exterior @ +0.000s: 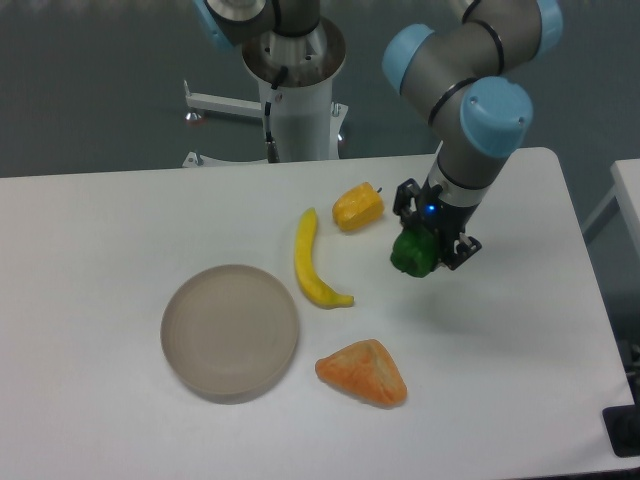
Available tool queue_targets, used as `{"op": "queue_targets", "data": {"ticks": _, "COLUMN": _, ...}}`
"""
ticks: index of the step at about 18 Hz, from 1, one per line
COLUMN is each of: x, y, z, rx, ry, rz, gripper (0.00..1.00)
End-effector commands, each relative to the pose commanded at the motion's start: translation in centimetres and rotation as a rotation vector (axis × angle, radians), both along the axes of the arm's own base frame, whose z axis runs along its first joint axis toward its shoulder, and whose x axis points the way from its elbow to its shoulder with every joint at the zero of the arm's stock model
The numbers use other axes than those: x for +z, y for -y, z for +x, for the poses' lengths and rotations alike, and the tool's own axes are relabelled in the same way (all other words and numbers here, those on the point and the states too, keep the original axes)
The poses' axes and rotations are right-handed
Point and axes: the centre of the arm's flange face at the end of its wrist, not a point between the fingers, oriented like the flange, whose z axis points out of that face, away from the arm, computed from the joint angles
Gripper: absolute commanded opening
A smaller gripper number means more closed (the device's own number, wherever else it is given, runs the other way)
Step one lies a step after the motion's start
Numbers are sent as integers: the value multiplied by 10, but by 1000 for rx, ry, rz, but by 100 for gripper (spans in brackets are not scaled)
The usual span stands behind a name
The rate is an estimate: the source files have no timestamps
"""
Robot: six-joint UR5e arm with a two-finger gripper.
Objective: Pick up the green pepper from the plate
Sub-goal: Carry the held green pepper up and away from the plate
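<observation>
1. Plate (230, 333): far left of the claw and lower, nothing on it
2. Banana (312, 262): left of the claw, lying lengthwise
3. Orange wedge-shaped piece (363, 373): below-left of the claw
4. Yellow-orange pepper (357, 207): just up-left of the claw
5. Gripper (428, 250): clamped on the green pepper (413, 253), held right of the banana, well apart from the plate
</observation>
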Motion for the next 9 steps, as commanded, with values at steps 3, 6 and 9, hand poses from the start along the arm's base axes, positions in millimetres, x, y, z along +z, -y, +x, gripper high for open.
{"op": "queue_targets", "data": {"ticks": 3, "x": 9, "y": -9, "z": -11, "rx": -67, "ry": -40, "rz": 4, "gripper": 8}}
{"op": "queue_targets", "data": {"ticks": 6, "x": 15, "y": -2, "z": -29, "rx": -140, "ry": -40, "rz": 15, "gripper": 8}}
{"op": "queue_targets", "data": {"ticks": 9, "x": 13, "y": -2, "z": -28, "rx": -141, "ry": -35, "rz": 21, "gripper": 8}}
